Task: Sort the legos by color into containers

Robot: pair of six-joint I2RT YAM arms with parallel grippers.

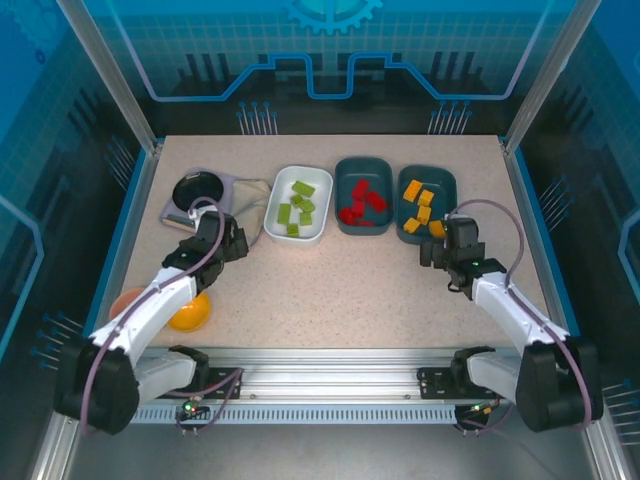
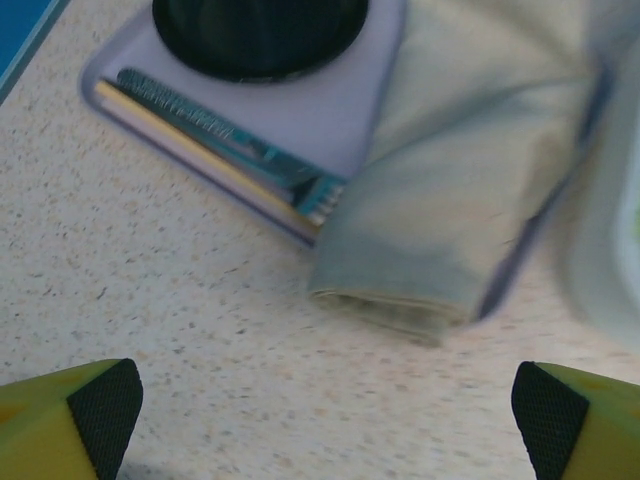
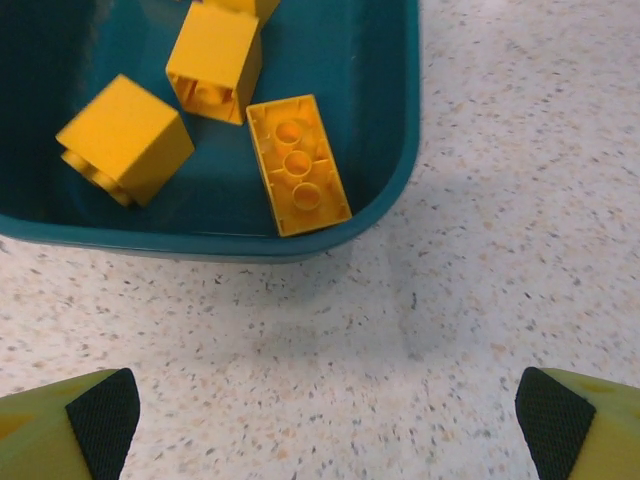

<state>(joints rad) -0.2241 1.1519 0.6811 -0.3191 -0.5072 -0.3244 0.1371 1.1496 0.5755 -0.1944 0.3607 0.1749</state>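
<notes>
Three containers stand in a row at the back. The white tray [image 1: 322, 212] holds several lime green legos [image 1: 296, 208]. The middle teal tray [image 1: 343, 192] holds red legos [image 1: 361, 205]. The right teal tray [image 1: 448, 190] holds orange legos [image 1: 420, 204]; its near corner [image 3: 385, 190] and four orange bricks [image 3: 298, 166] fill the top of the right wrist view. My left gripper [image 1: 232, 240] hangs open over bare table near a folded cloth [image 2: 450, 220]. My right gripper [image 1: 447, 245] stands open just in front of the right tray, with nothing between its fingers [image 3: 95, 420].
A black bowl [image 1: 197, 188] sits on a lavender tray [image 1: 215, 195] at the back left, with the cloth [image 1: 250, 205] beside it. A round orange bowl [image 1: 185, 312] lies under the left arm near the front edge.
</notes>
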